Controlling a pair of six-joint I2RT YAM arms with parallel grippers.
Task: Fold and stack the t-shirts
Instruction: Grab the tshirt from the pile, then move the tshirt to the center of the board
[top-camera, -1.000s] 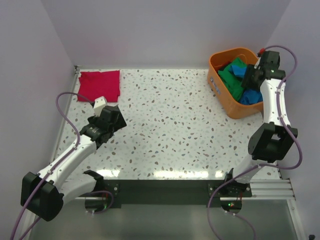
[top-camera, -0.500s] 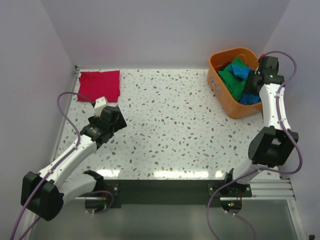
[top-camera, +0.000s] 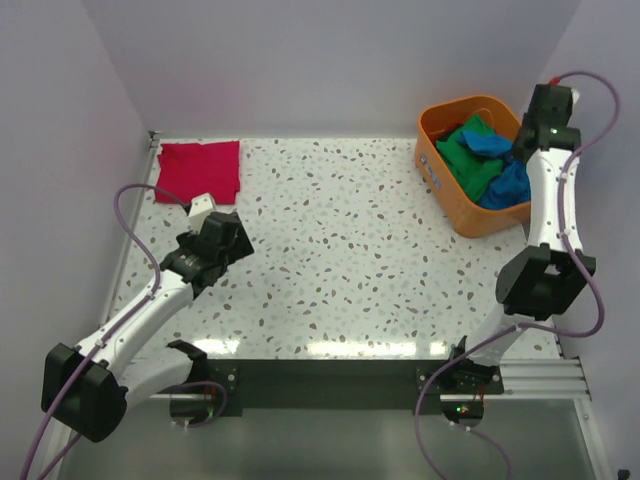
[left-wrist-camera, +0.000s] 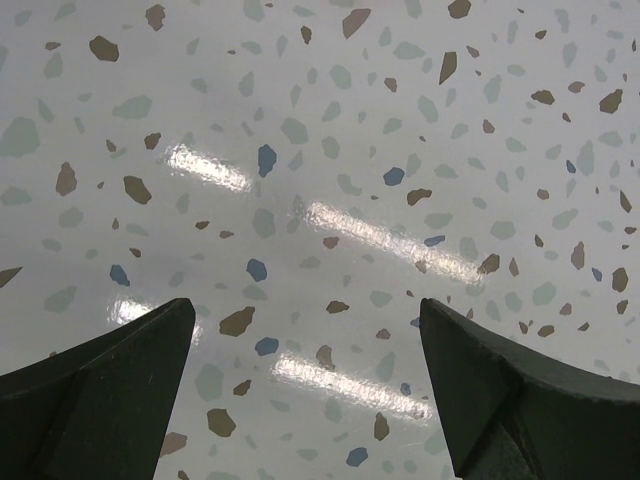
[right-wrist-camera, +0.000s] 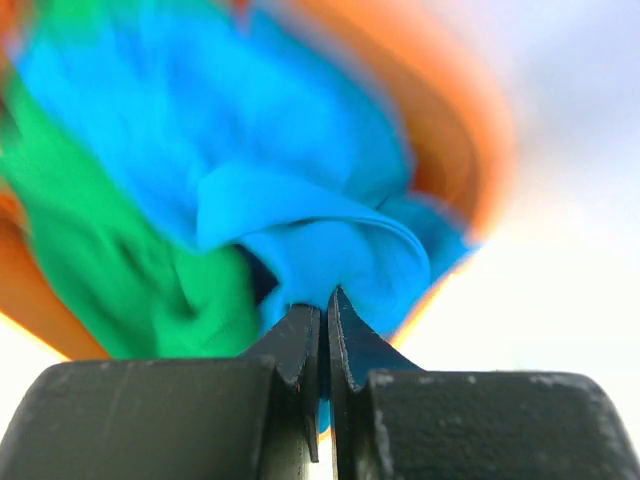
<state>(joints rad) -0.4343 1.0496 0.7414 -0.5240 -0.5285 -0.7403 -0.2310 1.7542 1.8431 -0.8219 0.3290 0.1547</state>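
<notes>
left gripper (left-wrist-camera: 303, 330): jaws spread wide, nothing between them; hangs over the bare speckled table (top-camera: 350, 250), on the near left.
right gripper (right-wrist-camera: 325, 300): jaws pinched almost together on a fold of the blue t-shirt (right-wrist-camera: 300, 200), up over the far right edge of the orange bin (top-camera: 445, 195).
blue t-shirt: most of it bunched in the bin, lying against the green t-shirts (top-camera: 462, 160).
red t-shirt (top-camera: 198, 170): folded flat in the far left corner, close to the left gripper, well apart from the right one.
risk, grip: the right wrist view is blurred, so you cannot tell how much cloth the pinch holds. A thin fold may slip out as you lift.
risk, snag: blue and green look tangled, so a pull could drag a green one out with it.
risk, bin: if the cloth catches the rim, the bin may slide or tip. Lift slowly and watch it.
</notes>
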